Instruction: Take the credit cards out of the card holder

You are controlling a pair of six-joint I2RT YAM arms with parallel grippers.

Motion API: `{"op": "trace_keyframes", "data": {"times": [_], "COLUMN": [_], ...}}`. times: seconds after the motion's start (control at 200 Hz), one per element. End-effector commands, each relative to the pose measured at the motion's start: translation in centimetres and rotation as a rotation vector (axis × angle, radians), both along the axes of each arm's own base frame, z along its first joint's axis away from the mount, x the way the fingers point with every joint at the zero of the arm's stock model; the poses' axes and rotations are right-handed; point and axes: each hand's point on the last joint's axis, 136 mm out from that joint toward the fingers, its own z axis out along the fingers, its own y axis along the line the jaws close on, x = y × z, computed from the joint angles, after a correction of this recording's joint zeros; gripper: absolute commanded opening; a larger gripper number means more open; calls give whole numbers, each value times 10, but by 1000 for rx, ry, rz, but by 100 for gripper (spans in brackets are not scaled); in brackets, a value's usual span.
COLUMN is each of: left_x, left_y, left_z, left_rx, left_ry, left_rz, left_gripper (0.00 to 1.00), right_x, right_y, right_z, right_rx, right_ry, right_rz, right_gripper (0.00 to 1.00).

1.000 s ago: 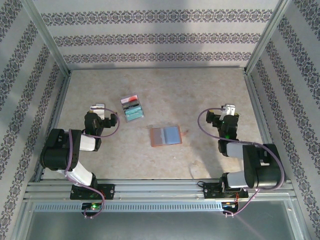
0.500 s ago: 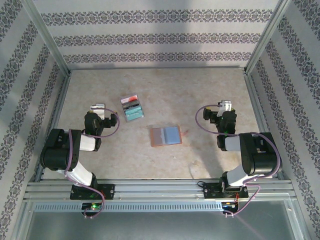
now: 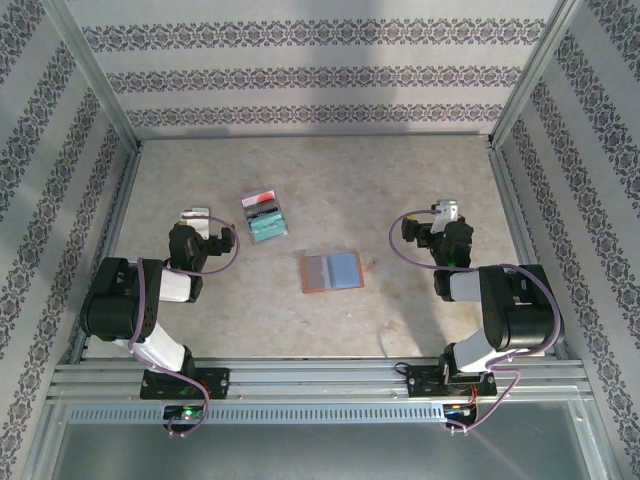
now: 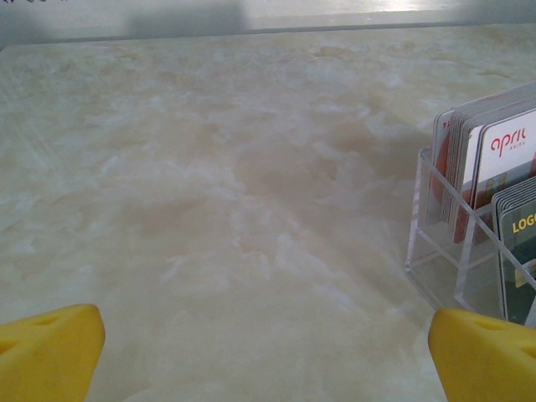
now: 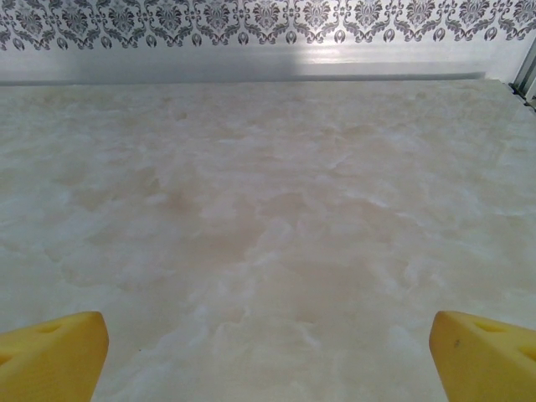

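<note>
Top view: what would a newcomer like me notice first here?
An open tan wallet lies in the middle of the table, grey-blue pockets up. Behind it to the left stands a clear rack of colourful cards. The left arm and right arm flank them, jaws open and empty.

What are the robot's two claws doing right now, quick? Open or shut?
Left gripper: open, holding nothing.
Right gripper: open, holding nothing.
</note>
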Motion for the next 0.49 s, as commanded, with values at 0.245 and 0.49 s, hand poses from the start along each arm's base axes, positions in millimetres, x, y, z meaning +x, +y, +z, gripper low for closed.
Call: {"op": "trace_keyframes", "data": {"times": [0.245, 0.49], "left_x": [4, 4], "left_y": [2, 2], "left_z": [9, 9], "left_rx": [-19, -20], "left_ry": [-21, -20], "left_rz": [3, 3], "left_gripper": [99, 99], "right_x": [2, 2], "right_y": [1, 1], "right_z": [5, 5], "right_rx": [-12, -12], "right_ry": [-16, -16], "right_rz": [19, 19], "right_gripper": [98, 98]}}
